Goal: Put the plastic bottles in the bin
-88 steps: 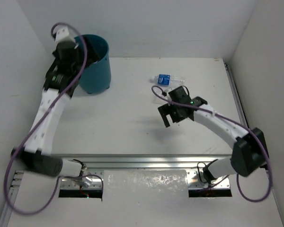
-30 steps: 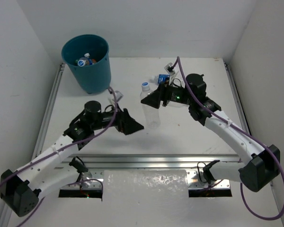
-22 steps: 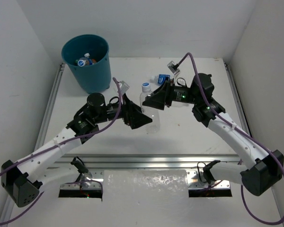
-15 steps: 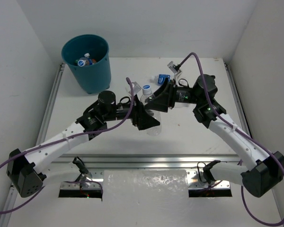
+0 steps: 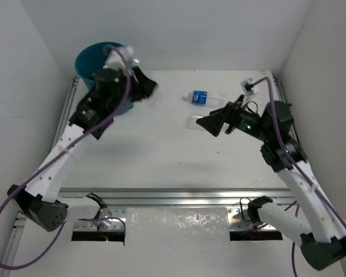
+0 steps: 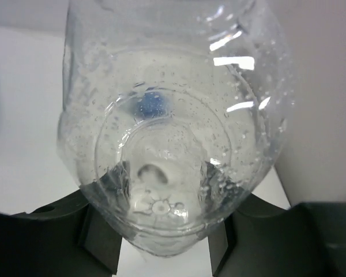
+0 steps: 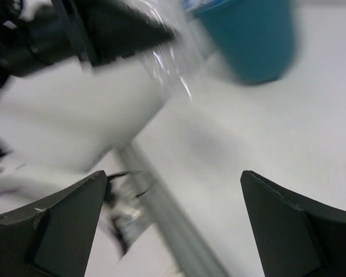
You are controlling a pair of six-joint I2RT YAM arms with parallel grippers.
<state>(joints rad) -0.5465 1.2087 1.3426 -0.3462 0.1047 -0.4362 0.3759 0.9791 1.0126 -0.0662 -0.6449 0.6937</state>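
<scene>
Our left gripper (image 5: 140,86) pinches a clear unlabelled bottle (image 6: 172,144) near its base, close beside the teal bin (image 5: 85,60); we should carry it fully over the rim before letting go, so it drops inside. Our right gripper (image 7: 173,173) hangs spread and empty near a second clear bottle (image 5: 193,121), a blue-labelled bottle (image 5: 203,96) lying just beyond, and neither blocks the way to the bin.

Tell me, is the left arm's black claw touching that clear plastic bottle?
Touching. The left wrist view shows the clear plastic bottle wedged between the left gripper's black fingers, both pressing its sides.
</scene>
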